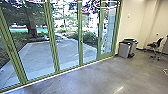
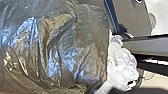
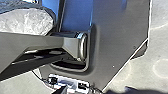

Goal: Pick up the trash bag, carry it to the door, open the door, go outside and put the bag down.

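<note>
Presumably, the bag is now to be carried to the door. The trash bag (image 2: 57, 47) is seen close to the left wrist camera, dark, glossy and creased, with a whitish crumpled bundle (image 2: 122, 62) right beside it. The trash bag is evidently held by the left gripper; whether the right gripper is parted or closed, and whether anything is gripped by it, cannot be told. The load is best borne near the body and turned slowly, since thin film could be torn or snagged on a frame; room should be left for its bulge before any panel is opened. At the left, beyond the floor's long glazed edge, a paved yard (image 1: 37, 57) and a tree (image 1: 32, 23) are seen through green-framed glass doors (image 1: 52, 35); which panel opens cannot be told. The smooth grey floor (image 1: 100, 77) is lit by glare. By its far corner, grey bins (image 1: 124, 50) are stood against the pale wall (image 1: 133, 20), and further right a black chair (image 1: 156, 45) is placed.
</note>
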Tool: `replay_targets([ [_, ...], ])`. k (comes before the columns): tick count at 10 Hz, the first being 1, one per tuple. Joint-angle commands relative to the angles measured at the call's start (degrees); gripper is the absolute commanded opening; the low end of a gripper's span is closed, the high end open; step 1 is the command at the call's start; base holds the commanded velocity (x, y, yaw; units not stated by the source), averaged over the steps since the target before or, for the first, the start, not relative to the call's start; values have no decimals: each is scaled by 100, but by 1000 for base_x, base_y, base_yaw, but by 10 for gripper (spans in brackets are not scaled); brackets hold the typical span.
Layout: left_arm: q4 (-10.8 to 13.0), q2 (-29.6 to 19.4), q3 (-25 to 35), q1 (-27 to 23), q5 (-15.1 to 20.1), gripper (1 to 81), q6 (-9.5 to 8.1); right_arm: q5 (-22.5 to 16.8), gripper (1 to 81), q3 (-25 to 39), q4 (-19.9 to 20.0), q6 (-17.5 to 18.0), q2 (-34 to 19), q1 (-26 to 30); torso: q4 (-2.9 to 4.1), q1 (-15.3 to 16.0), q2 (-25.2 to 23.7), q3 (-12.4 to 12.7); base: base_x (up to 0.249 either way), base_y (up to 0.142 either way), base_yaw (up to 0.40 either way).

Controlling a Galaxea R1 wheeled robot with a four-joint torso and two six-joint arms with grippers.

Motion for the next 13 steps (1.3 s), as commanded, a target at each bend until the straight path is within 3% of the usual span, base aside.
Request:
replay_targets([
  [1, 41, 33, 46, -291, 350, 10, 22, -402, 811, 21, -36, -20, -37, 265, 0, 0, 0, 0, 160, -63, 0],
  [13, 41, 33, 38, -291, 350, 10, 22, -402, 811, -14, -27, -20, -20, 265, 0, 0, 0, 0, 162, -81, 0],
])
